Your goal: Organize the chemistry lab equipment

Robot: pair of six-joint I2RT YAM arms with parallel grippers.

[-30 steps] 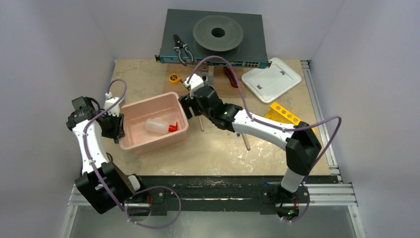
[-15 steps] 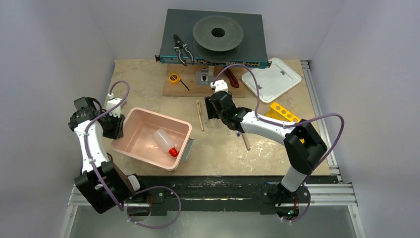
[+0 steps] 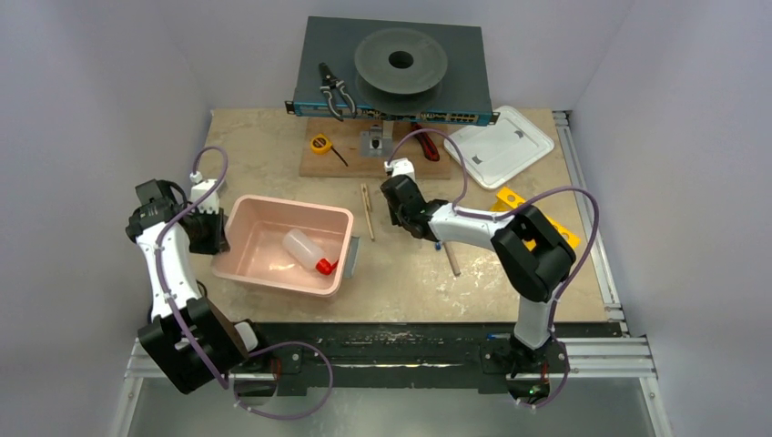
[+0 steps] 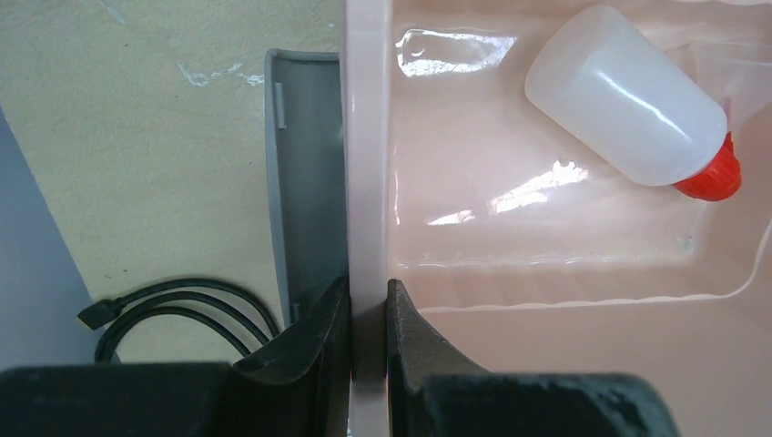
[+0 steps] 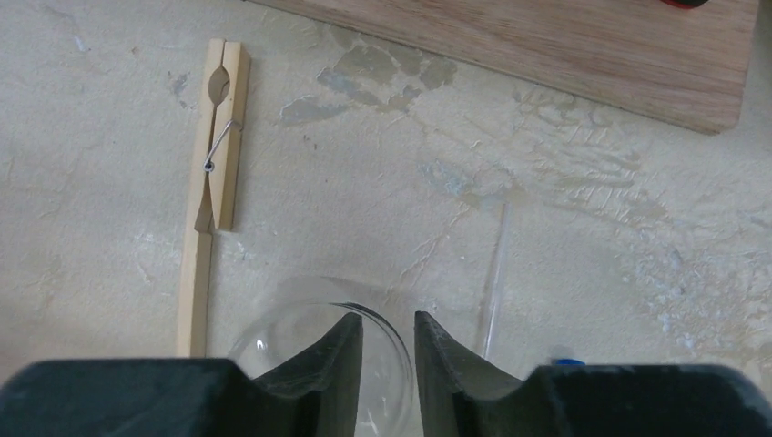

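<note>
My left gripper (image 3: 221, 233) (image 4: 369, 291) is shut on the left rim of a pink bin (image 3: 291, 206) (image 4: 367, 137). A translucent white squeeze bottle with a red cap (image 3: 305, 250) (image 4: 628, 109) lies inside the bin. My right gripper (image 3: 397, 211) (image 5: 389, 323) is low over a small clear round dish (image 5: 273, 332). Its jaws are narrow and straddle the dish's rim, with a small gap still showing. A wooden clothespin on a stick (image 5: 218, 155) (image 3: 367, 211) lies to its left. A thin clear tube (image 5: 494, 273) lies to its right. The top view hides the dish.
A wooden board (image 3: 360, 162) (image 5: 546, 55) lies behind the right gripper. Near it are a yellow tape measure (image 3: 319, 143) and a red-handled tool (image 3: 423, 141). Pliers (image 3: 334, 91) rest on the grey box at the back. A white lid (image 3: 499, 144) and a yellow rack (image 3: 526, 215) are at right.
My right gripper left the bin's right rim, moved right and came down over the dish with its jaws narrowing. The bin slid nearer and turned. My left jaws tightened on the rim.
</note>
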